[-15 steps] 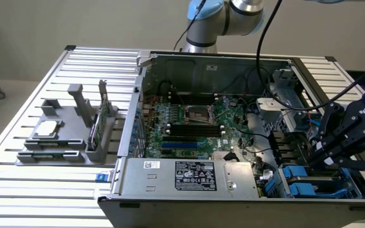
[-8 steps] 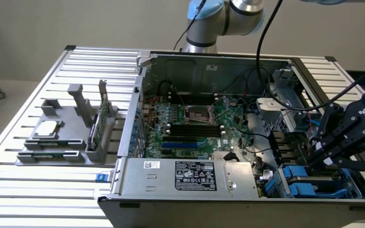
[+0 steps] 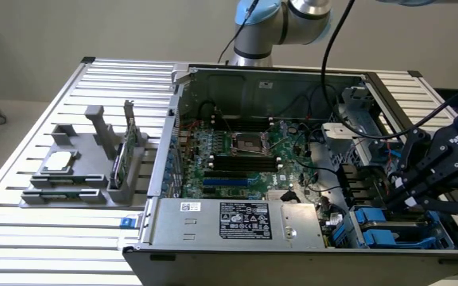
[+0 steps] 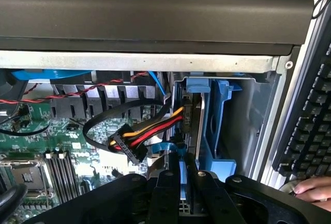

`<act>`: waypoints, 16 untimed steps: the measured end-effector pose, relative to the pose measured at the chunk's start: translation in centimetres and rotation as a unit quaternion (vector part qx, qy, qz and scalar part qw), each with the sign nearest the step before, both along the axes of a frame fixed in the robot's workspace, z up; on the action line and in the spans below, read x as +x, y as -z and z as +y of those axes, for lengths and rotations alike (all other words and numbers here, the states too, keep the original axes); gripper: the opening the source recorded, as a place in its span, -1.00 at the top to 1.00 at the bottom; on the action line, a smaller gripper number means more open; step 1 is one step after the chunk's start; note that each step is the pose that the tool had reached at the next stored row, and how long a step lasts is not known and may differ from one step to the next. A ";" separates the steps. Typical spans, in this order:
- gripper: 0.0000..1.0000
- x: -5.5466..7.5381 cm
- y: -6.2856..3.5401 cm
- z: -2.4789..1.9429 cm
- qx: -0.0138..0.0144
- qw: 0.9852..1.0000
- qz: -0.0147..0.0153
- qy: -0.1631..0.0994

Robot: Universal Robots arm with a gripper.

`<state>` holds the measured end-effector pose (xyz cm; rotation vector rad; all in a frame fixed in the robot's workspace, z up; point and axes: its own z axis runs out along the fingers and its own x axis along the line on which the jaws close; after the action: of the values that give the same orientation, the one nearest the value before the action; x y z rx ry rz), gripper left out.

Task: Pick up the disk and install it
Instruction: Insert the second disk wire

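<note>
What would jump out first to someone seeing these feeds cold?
The opened computer case fills the slatted table, its green motherboard exposed in the middle. At the exterior view's right, the black claw reaches down into the drive corner, just above the blue disk carriers. In the wrist view the claw is shut on the disk, which stands on edge in its blue bay beside a bundle of red, yellow and black wires.

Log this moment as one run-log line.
gripper: at drive bay on the exterior view's right, inside open computer case | fingers: nearly shut on disk edge | disk: upright in blue carrier
</note>
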<state>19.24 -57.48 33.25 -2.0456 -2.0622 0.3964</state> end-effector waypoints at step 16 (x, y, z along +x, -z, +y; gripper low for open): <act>0.69 0.5 -0.20 0.00 -0.003 0.999 0.015 0.029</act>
<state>19.75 -57.48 33.45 -2.0842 -1.9803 0.4211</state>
